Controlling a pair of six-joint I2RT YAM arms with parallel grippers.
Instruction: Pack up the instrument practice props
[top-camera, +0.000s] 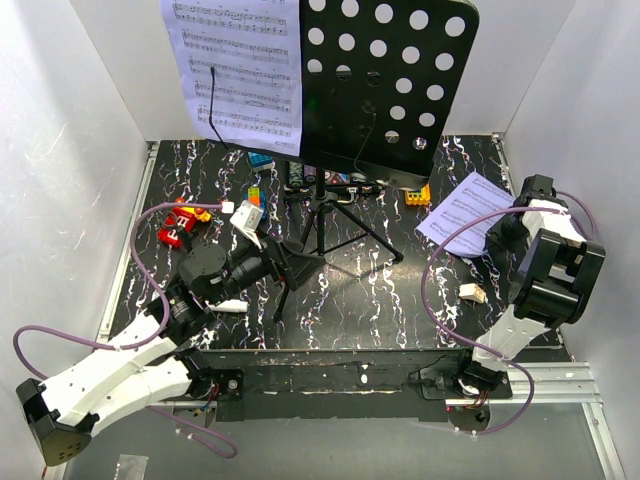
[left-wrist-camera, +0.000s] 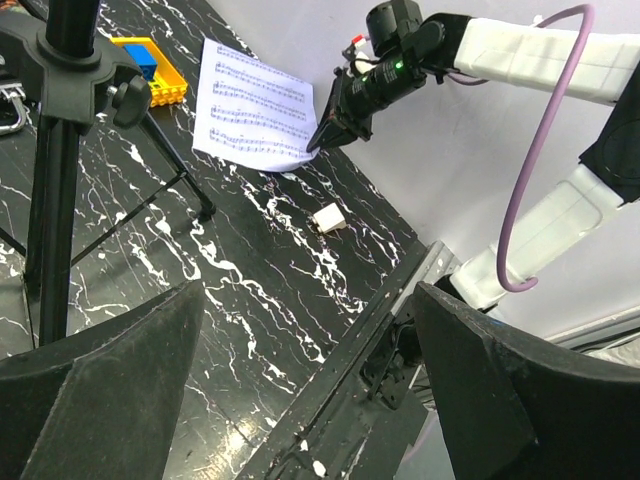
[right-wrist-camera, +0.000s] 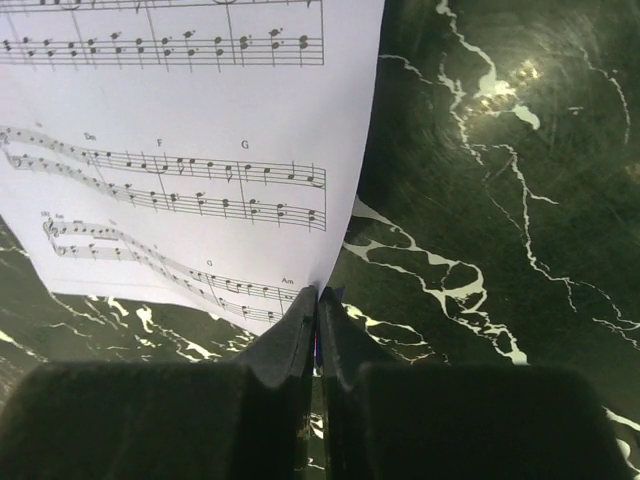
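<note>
A music sheet (right-wrist-camera: 180, 150) lies on the marbled surface (right-wrist-camera: 500, 200) at the right, its corner nipped by the clenched right pincer (right-wrist-camera: 318, 300), probably about to let it go. The left pincer (left-wrist-camera: 310, 340) hangs released, empty, beside the music stand (left-wrist-camera: 50, 180).

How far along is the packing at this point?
Done: nothing looks packed; the stand is upright with a sheet on its desk. In hand: the right gripper is shut on a corner of the loose sheet on the right. The left gripper is open and empty beside the stand's legs. Left: both sheets and the stand.
</note>
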